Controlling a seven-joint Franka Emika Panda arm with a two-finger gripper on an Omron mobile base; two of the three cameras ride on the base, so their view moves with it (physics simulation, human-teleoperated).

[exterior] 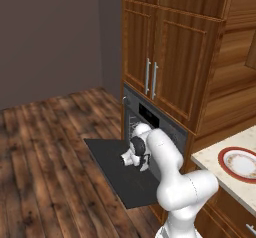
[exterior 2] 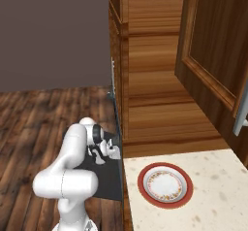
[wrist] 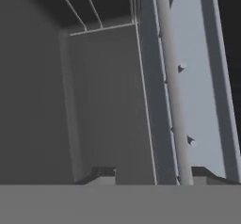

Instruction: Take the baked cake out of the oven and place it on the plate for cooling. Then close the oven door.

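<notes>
Oven door point(exterior: 122, 174) down flat, my gripper point(wrist: 153, 177) reaching into the oven point(exterior: 150, 119) beside the pale tray point(wrist: 197, 77) on the wire rack point(wrist: 141, 77), jaw state unclear; plate point(exterior 2: 165, 185) sits on the counter point(exterior 2: 213, 196), cake unseen.

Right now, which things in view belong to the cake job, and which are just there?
Job:
oven, rack inside
oven door, open and lying flat
plate on the counter, nothing on it
gripper over the door
tray

Just there:
cabinets
counter
floor
</notes>
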